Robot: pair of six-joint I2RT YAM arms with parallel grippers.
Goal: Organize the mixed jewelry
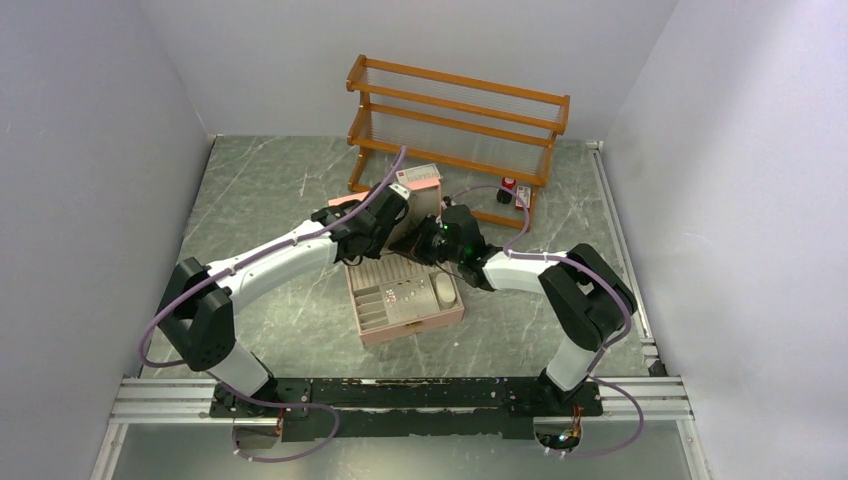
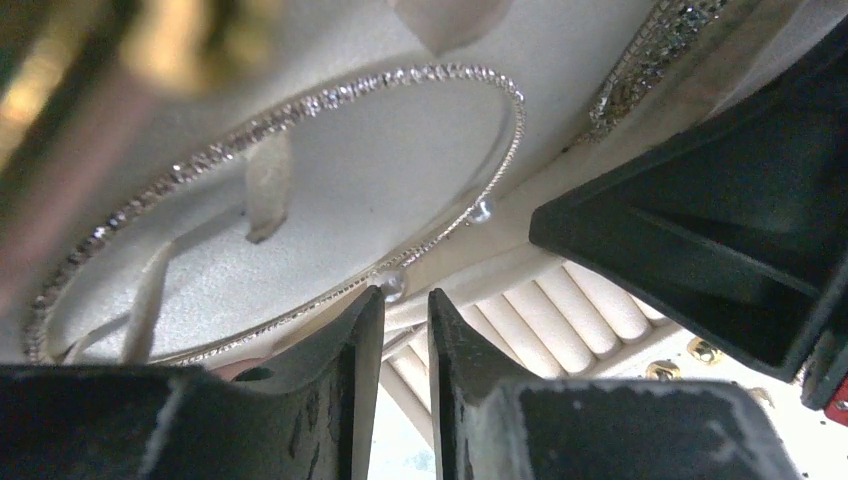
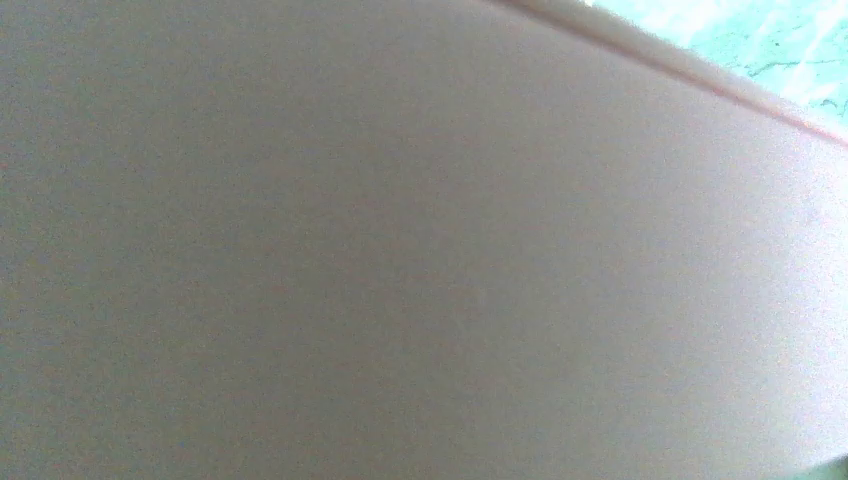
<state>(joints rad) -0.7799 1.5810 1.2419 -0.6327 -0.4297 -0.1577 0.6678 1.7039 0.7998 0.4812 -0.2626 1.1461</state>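
Note:
The pink jewelry box (image 1: pixel 420 322) stands open mid-table with its lid (image 1: pixel 424 186) raised at the back. A thin silvery chain necklace (image 2: pixel 330 97) lies as a loop on the lid's cream inner pad (image 2: pixel 350 190), with two small pearl-like beads (image 2: pixel 392 285) on it. My left gripper (image 2: pixel 404 305) is at the loop's lower edge, its jaws a narrow gap apart with nothing between them. Tiny gold rings (image 2: pixel 703 350) lie in the tray by the ring rolls (image 2: pixel 590 310). My right gripper (image 1: pixel 432 240) is pressed close to the lid, its jaws shut; its wrist view shows mostly a greyish-beige surface (image 3: pixel 400 250).
A wooden two-shelf rack (image 1: pixel 455 115) stands at the back. A small red-and-black bottle or can and a red-and-white box sit at its foot on the right. A white oval pad (image 1: pixel 445 290) lies in the box tray. Grey walls enclose the marbled table (image 1: pixel 260 190).

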